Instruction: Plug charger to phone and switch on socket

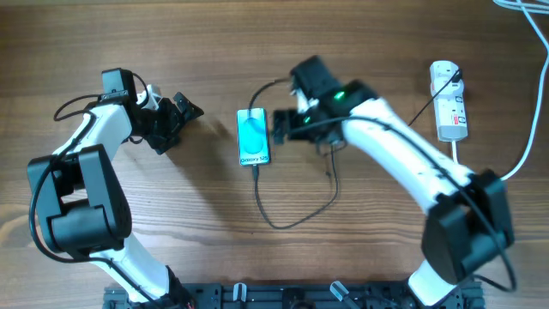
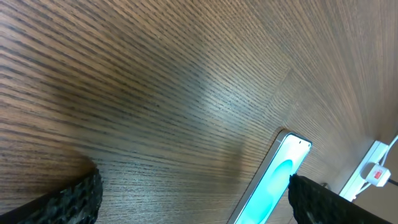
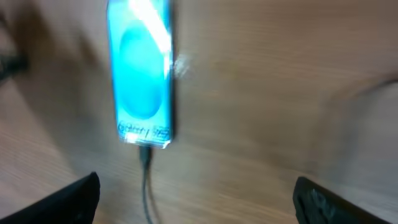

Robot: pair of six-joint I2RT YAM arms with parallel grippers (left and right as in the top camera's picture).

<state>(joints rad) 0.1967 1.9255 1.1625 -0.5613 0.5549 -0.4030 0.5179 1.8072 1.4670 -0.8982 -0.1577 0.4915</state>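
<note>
The phone lies flat mid-table, its teal-blue screen lit; it also shows in the left wrist view and the right wrist view. The charger, a thin black cable, sits plugged into the phone's near end and loops right toward the socket. The socket, a white power strip, lies at the far right and shows at the edge of the left wrist view. My left gripper is open and empty, left of the phone. My right gripper is open and empty, just right of the phone.
A thick white lead runs down the right edge of the table from the far corner. The white plug sits in the socket's far end. The wooden tabletop extends to the front.
</note>
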